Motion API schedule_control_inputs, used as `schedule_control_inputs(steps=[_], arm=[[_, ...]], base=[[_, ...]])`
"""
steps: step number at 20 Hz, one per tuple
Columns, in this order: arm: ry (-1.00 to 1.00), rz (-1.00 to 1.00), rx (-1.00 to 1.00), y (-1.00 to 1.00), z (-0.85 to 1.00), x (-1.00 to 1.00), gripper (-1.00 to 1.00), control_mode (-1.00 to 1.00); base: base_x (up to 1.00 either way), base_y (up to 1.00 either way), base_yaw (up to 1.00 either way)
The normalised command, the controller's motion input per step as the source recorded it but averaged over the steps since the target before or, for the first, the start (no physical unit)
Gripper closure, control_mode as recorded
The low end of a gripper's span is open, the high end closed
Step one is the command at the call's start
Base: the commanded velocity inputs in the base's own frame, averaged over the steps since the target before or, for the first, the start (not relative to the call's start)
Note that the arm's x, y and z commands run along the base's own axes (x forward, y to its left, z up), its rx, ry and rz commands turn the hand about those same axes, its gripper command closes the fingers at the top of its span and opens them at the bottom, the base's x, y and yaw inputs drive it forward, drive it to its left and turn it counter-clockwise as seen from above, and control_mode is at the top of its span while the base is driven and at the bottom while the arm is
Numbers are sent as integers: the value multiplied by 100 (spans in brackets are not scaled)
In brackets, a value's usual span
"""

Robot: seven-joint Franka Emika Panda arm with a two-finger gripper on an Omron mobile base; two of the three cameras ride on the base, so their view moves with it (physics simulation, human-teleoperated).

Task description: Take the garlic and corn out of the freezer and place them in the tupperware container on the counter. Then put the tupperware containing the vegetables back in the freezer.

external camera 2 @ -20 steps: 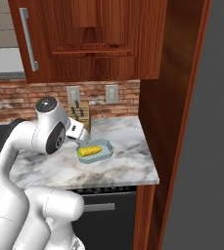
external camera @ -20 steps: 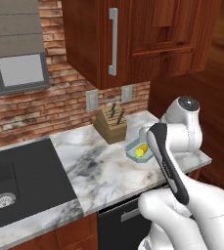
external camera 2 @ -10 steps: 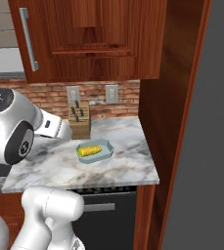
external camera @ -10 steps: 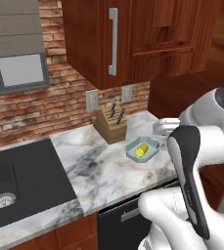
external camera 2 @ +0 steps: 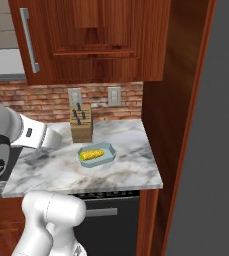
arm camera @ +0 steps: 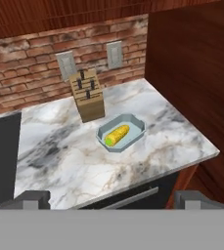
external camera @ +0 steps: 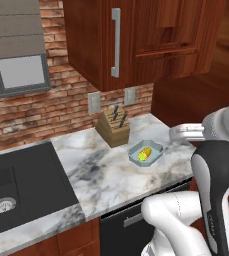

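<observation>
The left base view looks forward and down from behind the arm, left of the knife block (external camera: 113,128), taking in the table (external camera: 111,175) with the dark sink (external camera: 21,185) far left of the block and the pale blue tray (external camera: 145,152) just right of it.

The right base view faces the same block (external camera 2: 81,125) from the other side, with the tray (external camera 2: 97,155) in front of it and a tall wood panel (external camera 2: 171,115) to its right.

The hand view looks down from above the table's front edge, nearer, with block (arm camera: 87,96) and tray (arm camera: 122,133) at centre. All three share block, tray and marble.
</observation>
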Motion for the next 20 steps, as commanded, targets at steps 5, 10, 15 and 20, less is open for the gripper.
schedule_control_inputs(steps=[5, 10, 15, 20], arm=[[0, 0, 0, 0, 0, 0, -100, -100], [0, 0, 0, 0, 0, 0, -100, 100], [0, 0, 0, 0, 0, 0, -100, 100], [0, 0, 0, 0, 0, 0, -100, 100]], base=[[0, 0, 0], [-91, -15, -2], [-100, -24, -9], [-45, -24, -14]])
